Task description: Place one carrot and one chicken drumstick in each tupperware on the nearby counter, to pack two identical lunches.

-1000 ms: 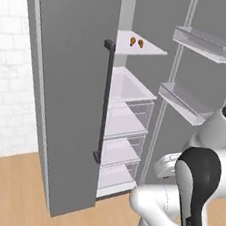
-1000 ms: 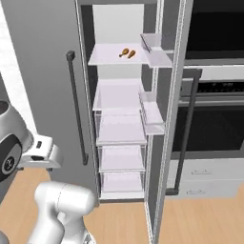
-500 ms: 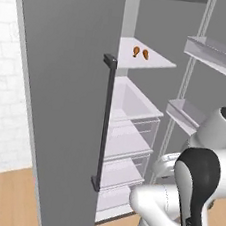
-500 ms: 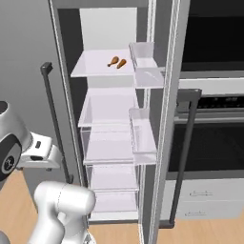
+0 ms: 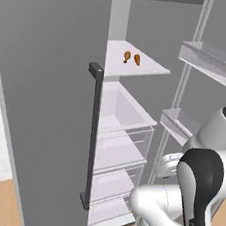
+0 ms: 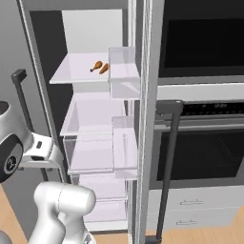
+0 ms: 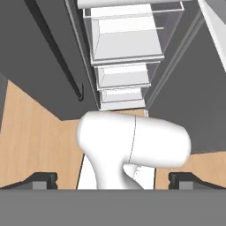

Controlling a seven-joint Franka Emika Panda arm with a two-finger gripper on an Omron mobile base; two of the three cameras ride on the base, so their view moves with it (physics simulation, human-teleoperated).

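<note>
Although the fridge [image 5: 46, 101] stood open before us, we could make out little of the task's things: two chicken drumsticks [image 5: 132, 58] lay side by side, close together, on the upper white shelf [image 6: 78, 71], small orange-brown shapes whose ends we could not tell apart, and in the right base view the nearer one sat just beside a clear door bin [image 6: 125, 71] that partly crowded it. We saw clear drawers [image 6: 93, 138] stacked below that shelf, their contents, if any, too pale to read. From the left base view the dark door handle [image 5: 90, 137] ran down the closed grey door, and the open door's bins [image 5: 215, 60] were cut off at the frame's right edge. Our arm's white links covered the lower corner of each base view and hid the bottom of the fridge there. To the right of the fridge stood a black oven [image 6: 202, 157], cropped at the edge. In the hand view the gripper [image 7: 114, 181] showed its two dark finger tips [image 7: 37, 180] far apart at either side, the jaws spread wide with nothing between them, and the wooden floor [image 7: 31, 137] and the lower drawers lay beyond.
</note>
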